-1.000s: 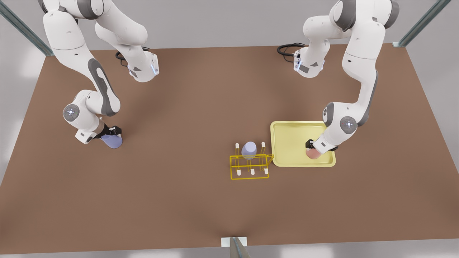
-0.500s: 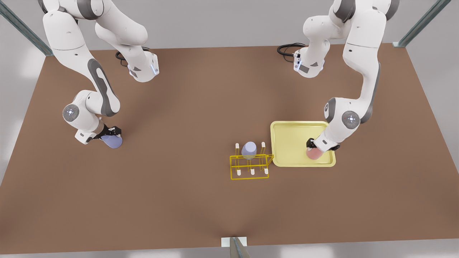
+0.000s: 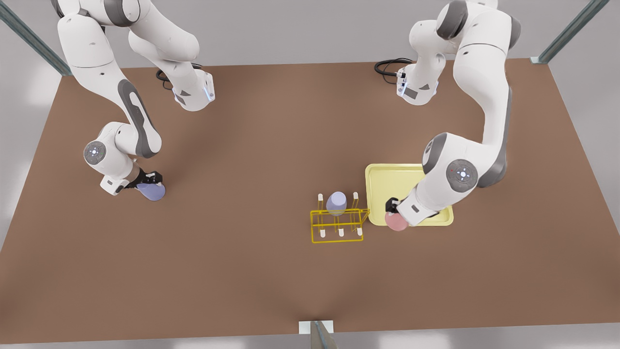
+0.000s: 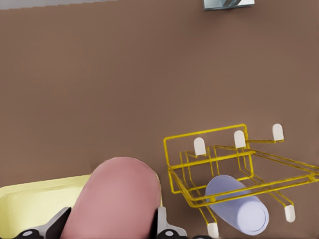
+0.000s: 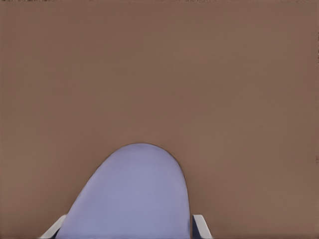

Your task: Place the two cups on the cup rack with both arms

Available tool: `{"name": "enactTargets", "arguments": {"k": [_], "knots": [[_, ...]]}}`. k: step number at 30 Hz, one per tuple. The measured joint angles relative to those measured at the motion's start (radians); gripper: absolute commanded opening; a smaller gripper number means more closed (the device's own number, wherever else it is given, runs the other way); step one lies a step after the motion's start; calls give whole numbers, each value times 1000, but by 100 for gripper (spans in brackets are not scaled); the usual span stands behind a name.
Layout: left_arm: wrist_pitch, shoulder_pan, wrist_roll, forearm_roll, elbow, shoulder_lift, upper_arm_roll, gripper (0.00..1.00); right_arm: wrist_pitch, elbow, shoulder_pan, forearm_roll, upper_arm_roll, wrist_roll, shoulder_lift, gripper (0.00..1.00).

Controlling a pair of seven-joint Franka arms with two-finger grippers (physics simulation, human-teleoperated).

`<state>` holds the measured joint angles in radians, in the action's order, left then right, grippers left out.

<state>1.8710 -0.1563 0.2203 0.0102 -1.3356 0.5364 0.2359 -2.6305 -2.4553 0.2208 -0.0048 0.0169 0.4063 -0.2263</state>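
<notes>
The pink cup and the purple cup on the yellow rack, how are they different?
The pink cup is salmon; the purple cup on the rack is pale lavender. The pink cup is gripped by the left tool beside the rack, over the tray's edge; the purple one sits over a peg, held by nothing. Both are plain, handleless tumblers. The right tool grips another lavender cup far off.

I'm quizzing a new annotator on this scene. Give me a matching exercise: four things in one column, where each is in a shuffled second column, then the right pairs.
1. pink cup
2. lavender cup on a peg
3. second lavender cup
4. yellow tray

A. in the right gripper
B. flat on the table beside the cup rack
C. in the left gripper
D. on the cup rack

Pairs: 1-C, 2-D, 3-A, 4-B
</notes>
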Motion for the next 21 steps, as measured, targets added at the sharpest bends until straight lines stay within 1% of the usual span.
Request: {"name": "enactTargets", "arguments": {"k": [5,9,14,21], "knots": [[-90,-61,89,1,193,126,-3,84,7,6,0,0,-1,2,5,86],[-106,-88,148,0,290,197,-4,84,22,16,0,-1,-2,4,12,86],[-86,-123,213,-4,303,230,-1,84,72,36,-14,-2,-12,5,74,86],[-17,-148,290,2,297,292,-5,84,159,132,-165,-5,-18,6,109,86]]}}
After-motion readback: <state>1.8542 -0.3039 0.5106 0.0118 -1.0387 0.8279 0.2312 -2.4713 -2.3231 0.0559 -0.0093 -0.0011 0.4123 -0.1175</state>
